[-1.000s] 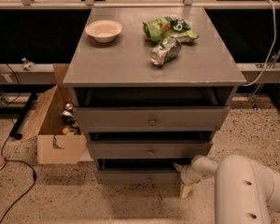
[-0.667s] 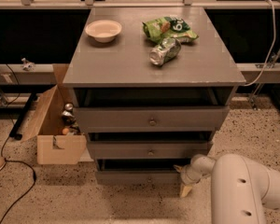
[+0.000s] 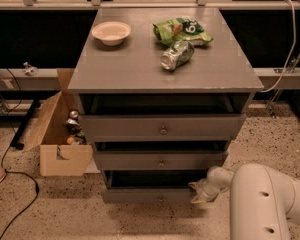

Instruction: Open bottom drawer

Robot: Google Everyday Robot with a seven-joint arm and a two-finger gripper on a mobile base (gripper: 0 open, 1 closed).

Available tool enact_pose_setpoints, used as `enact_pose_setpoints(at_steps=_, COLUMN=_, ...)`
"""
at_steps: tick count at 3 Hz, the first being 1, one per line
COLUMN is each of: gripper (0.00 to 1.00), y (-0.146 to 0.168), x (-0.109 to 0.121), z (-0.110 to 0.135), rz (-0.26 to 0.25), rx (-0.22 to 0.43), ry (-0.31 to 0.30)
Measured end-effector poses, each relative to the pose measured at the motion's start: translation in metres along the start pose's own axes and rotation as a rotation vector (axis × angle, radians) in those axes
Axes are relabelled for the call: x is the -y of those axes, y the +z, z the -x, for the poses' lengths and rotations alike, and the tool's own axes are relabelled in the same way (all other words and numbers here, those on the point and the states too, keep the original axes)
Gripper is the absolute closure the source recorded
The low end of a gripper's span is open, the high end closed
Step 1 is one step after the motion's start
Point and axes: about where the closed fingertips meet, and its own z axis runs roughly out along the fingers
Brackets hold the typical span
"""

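Note:
The bottom drawer (image 3: pixel 150 195) is the lowest, narrowest grey front of the cabinet, with a small round knob (image 3: pixel 160 198). It stands pulled out a little, with a dark gap above its front. My white arm comes in from the lower right. My gripper (image 3: pixel 196 193) is low near the floor, at the right end of the bottom drawer's front, touching or almost touching it. The mid-width drawer (image 3: pixel 160 161) and the widest drawer (image 3: pixel 162 127) above it also stand partly out.
On the cabinet top (image 3: pixel 140 69) lie a pale bowl (image 3: pixel 111 32), a green chip bag (image 3: pixel 182 30) and a crushed can (image 3: pixel 176 55). An open cardboard box (image 3: pixel 60 134) with small items stands at the left. A black cable (image 3: pixel 20 184) runs over the speckled floor.
The arm and gripper have stayed at the right end of the bottom drawer. The white arm housing has hardly shifted in view. The upper drawers look the same, but the bottom drawer has come out a little further.

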Motion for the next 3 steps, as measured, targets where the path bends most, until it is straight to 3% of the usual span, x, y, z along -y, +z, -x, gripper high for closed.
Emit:
enact_pose_setpoints(at_steps=2, gripper=1.00, y=-0.004, x=-0.012, z=-0.001, rz=0.016, rx=0.008, ry=0.014)
enact_pose_setpoints(at_steps=3, gripper=1.00, y=-0.005, x=-0.030, z=-0.006, rz=0.012, rx=0.043, ry=0.054)
